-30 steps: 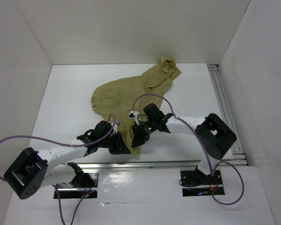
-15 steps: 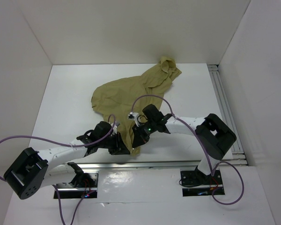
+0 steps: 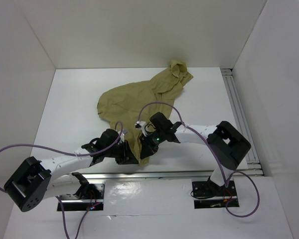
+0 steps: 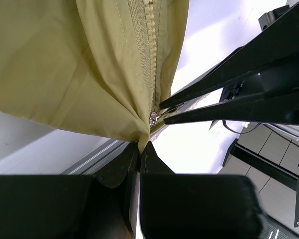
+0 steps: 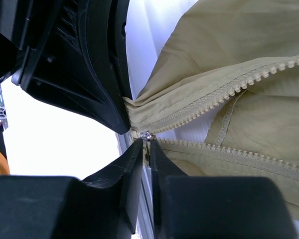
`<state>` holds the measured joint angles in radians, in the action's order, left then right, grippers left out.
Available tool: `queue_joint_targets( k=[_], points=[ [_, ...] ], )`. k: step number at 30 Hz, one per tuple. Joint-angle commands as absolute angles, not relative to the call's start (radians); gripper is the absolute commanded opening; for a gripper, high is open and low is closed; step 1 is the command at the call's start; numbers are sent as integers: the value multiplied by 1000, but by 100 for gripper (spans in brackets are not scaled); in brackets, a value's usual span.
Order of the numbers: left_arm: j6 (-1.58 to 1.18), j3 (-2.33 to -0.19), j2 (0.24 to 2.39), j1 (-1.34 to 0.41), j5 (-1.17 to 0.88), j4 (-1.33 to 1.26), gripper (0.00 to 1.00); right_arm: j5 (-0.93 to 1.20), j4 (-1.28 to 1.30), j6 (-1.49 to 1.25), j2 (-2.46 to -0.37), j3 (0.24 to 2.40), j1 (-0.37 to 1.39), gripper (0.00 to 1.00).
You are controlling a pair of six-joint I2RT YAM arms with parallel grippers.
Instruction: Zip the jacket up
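Jacket [image 3: 134, 97] sprawled over surface [image 3: 65, 99] middle, hem at near edge. Left pincer [image 4: 139, 145] clamped on hem corner; right pincer [image 5: 145, 143] nipped narrow on zipper pull [image 5: 147, 135] just beside it. Open zipper teeth [image 4: 149, 45] running away toward far right corner.

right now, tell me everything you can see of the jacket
The jacket is thin olive-tan fabric, lying crumpled on the white table, with one end bunched at the far side. Its zipper has pale plastic teeth; the two rows lie apart, so it is unzipped. The small metal slider sits at the near bottom end. The left gripper pinches the hem just below it, and the right gripper is shut on the slider.
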<state>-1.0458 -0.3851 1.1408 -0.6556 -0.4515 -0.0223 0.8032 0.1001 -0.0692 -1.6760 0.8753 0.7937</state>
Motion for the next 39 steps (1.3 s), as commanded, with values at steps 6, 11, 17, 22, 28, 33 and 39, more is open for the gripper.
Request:
queue_joint_targets(
  k=[6, 11, 17, 22, 28, 33, 39],
  points=[
    [-1031, -379, 1131, -650, -468, -40, 0, 704, 150, -51, -1669, 925, 815, 0],
    [-1031, -379, 1121, -650, -468, -31, 0, 550, 169, -69, -1631, 925, 833, 0],
    [-1031, -379, 1121, -650, -468, -31, 0, 383, 169, -100, -1551, 916, 853, 0],
    [-1031, -379, 1121, -650, -479, -40, 0, 192, 103, -152, -1458, 862, 879, 0],
    [-1031, -379, 1112, -650, -488, -40, 0, 77, 55, -161, -1410, 830, 913, 0],
    [-1042, -379, 1112, -650, -488, -49, 0, 48, 64, -152, -1420, 821, 913, 0],
    [-1086, -379, 1101, -650, -474, -58, 1, 106, 64, -143, -1420, 830, 913, 0]
  ],
)
